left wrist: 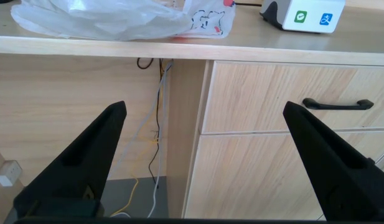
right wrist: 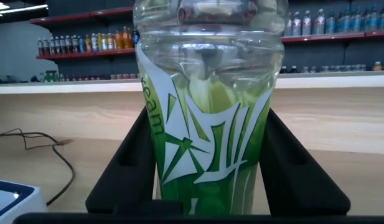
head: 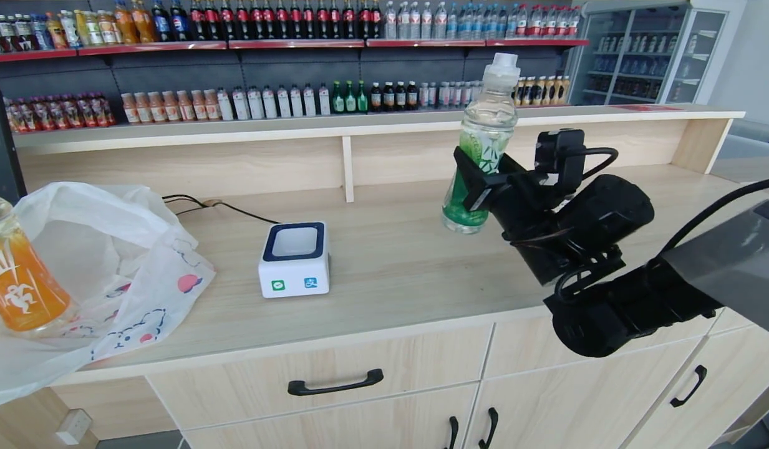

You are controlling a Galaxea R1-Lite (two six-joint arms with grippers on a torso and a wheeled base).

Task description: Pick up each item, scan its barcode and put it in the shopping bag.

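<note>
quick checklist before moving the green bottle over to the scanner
1. Grip: ok. The right gripper is shut on the green bottle at its label.
2. Barcode side: cannot tell, no barcode is in sight.
3. Path: ok. Bare counter lies between the bottle and the scanner.
4. Scanner window: ok, it faces up and is uncovered.
5. Bag mouth: cannot tell, the bag lies slumped.
6. Left gripper: ok, open and low in front of the cabinet.
</note>
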